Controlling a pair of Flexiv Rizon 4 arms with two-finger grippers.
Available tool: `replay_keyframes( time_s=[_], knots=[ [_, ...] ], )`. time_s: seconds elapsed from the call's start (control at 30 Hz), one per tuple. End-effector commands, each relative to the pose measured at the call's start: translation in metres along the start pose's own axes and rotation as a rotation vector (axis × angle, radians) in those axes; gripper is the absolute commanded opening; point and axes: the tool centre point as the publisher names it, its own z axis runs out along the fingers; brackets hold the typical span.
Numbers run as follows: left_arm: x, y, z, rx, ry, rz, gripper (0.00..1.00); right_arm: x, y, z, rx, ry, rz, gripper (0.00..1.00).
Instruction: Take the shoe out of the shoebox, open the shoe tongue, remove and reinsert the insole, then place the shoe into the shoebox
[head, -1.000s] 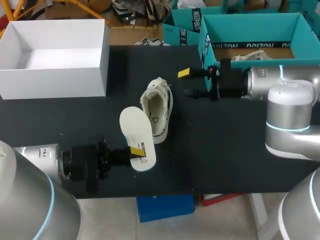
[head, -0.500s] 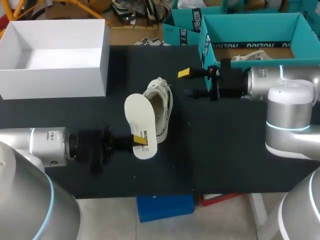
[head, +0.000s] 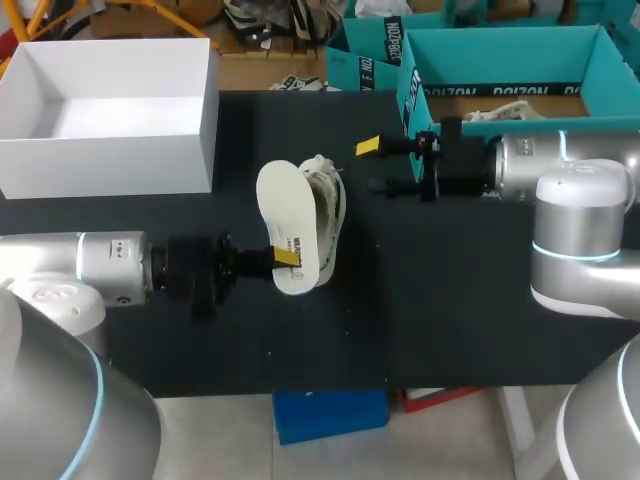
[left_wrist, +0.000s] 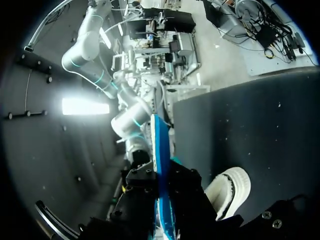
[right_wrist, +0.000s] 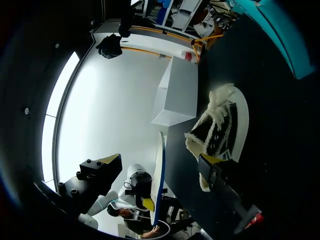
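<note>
The left gripper pinches the flat white insole by its near end, lengthwise along the white canvas shoe, overlapping its left rim.

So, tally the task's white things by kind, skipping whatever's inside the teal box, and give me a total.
Box: 1
Shoe: 1
Insole: 1
Total: 3
</note>
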Motion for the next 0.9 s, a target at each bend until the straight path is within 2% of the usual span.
replay_keyframes(
  time_s=[0.03,0.37,0.9],
  knots=[
    [0.002,0.013,0.007,0.007,-0.007,0.012,0.0,0.0,0.0,0.002,-0.003,-0.002,0.0,1.0],
    [-0.003,0.031,0.013,0.005,-0.014,0.04,0.0,0.0,0.0,0.002,-0.003,-0.002,0.0,1.0],
    [-0.002,0.032,0.016,0.003,-0.015,0.024,0.0,0.0,0.0,0.002,-0.003,-0.002,0.0,1.0]
  ],
)
